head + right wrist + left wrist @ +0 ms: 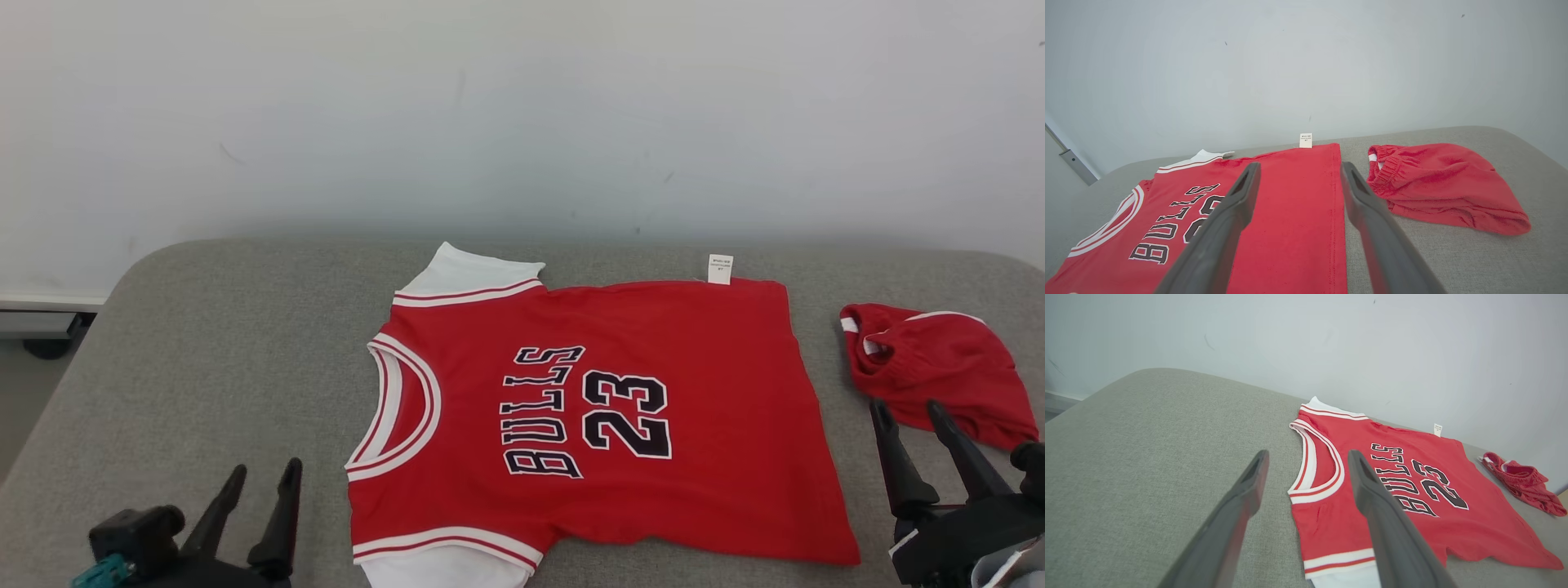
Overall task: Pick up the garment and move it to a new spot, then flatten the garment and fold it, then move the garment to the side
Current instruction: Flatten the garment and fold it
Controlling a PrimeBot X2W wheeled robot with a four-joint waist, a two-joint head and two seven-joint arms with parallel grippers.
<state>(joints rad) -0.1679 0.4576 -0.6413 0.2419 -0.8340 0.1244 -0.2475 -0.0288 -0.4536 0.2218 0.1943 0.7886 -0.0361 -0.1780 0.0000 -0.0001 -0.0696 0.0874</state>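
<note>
Grey padded top [204,343] against a plain white wall [522,106], and we've got the red Bulls jersey [702,392] lying spread flat in the middle. Its collar points to our left and its hem to our right, with a little white tag [719,268] poking out at the far edge. Our left gripper [265,469] sits off the collar side and our right gripper [904,404] off the hem side. Both have fingers spread wide, holding nothing, clear of the jersey. Crumpled red shorts [947,367] lie near the right one.
</note>
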